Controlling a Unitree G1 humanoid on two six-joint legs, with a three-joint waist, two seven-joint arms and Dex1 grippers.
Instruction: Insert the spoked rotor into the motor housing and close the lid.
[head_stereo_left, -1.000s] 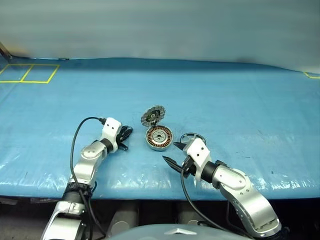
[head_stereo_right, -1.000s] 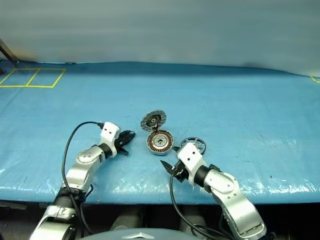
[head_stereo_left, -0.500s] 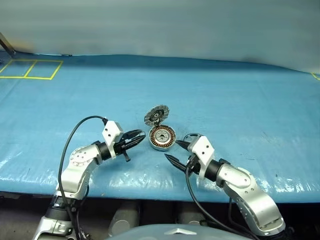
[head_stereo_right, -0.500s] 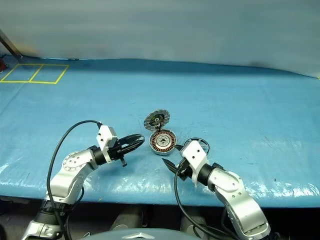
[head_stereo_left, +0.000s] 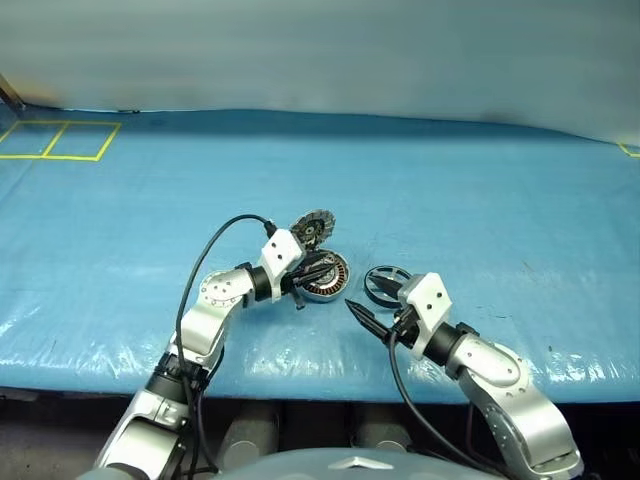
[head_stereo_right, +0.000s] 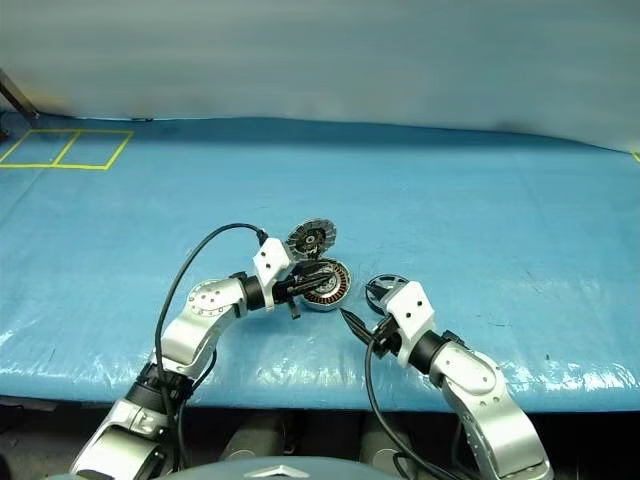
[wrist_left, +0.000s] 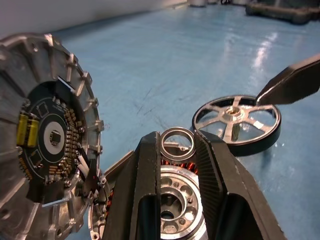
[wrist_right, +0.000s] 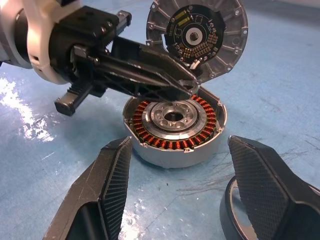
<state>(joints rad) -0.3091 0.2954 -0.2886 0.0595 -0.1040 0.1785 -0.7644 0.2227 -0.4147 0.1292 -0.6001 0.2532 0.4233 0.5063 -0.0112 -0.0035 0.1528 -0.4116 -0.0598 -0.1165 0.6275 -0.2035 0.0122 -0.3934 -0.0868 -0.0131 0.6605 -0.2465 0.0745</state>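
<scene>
Left gripper (head_stereo_left: 316, 270) pinches a small silver ring (wrist_left: 177, 144) over the motor housing (wrist_right: 175, 125). My spread right gripper (wrist_right: 180, 143) should lift the spoked rotor (wrist_left: 235, 117), at the housing's 3 o'clock, level.

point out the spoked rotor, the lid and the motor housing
spoked rotor (wrist_left: 235, 114): left wrist view, on its central hub
lid (wrist_right: 197, 35): right wrist view, on its inner face
motor housing (wrist_right: 172, 150): right wrist view, on its silver outer wall
</scene>
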